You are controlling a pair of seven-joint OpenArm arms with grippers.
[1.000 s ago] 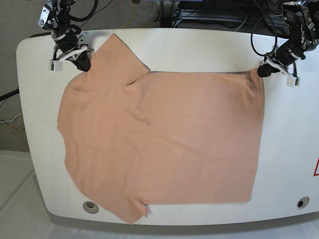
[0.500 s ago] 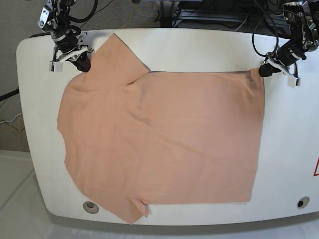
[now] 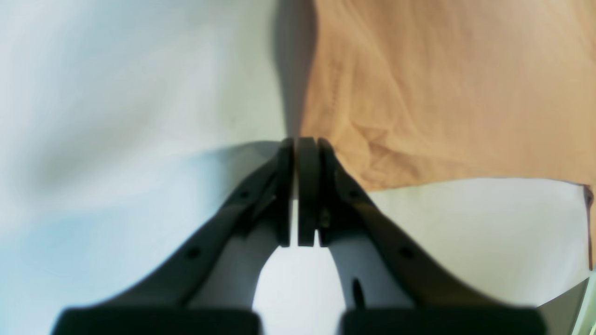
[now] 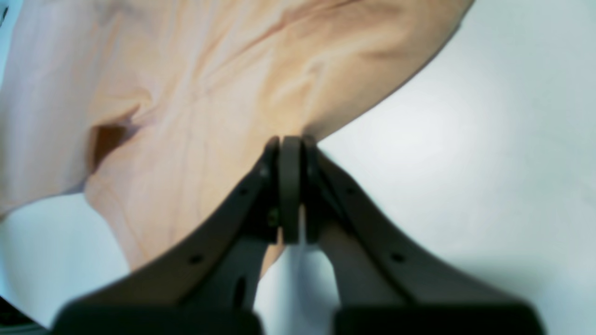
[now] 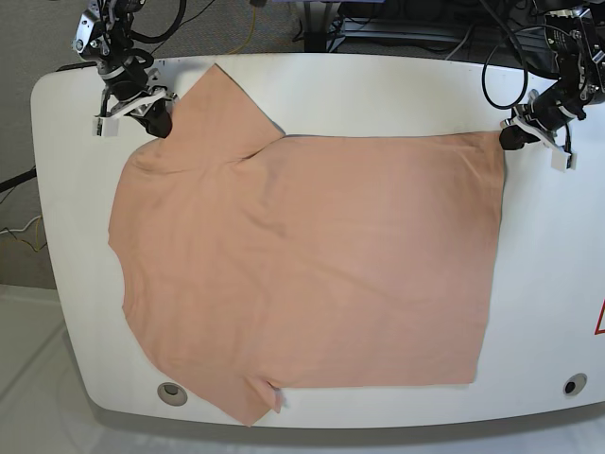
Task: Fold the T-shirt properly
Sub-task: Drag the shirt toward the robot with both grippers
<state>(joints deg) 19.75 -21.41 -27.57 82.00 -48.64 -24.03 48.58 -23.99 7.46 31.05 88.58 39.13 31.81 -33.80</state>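
Observation:
The peach T-shirt (image 5: 302, 265) lies spread flat on the white table (image 5: 378, 85), collar end to the left and hem to the right. In the base view my right gripper (image 5: 161, 123) is at the far left, shut on the shirt's edge beside the upper sleeve. The right wrist view shows its closed tips (image 4: 289, 139) pinching the T-shirt (image 4: 209, 93). My left gripper (image 5: 506, 135) is at the far right, shut on the far hem corner. In the left wrist view its tips (image 3: 300, 142) meet the T-shirt (image 3: 442, 93) at that corner, where the cloth wrinkles.
Cables (image 5: 397, 28) and equipment sit behind the table's far edge. Two round holes (image 5: 171, 392) (image 5: 572, 385) are near the front edge, and the lower sleeve hangs slightly past that edge. A red mark (image 5: 599, 320) shows at the right border.
My left gripper has moved a little to the right, drawing the far hem corner with it and straightening the shirt's far edge. The right gripper has hardly moved.

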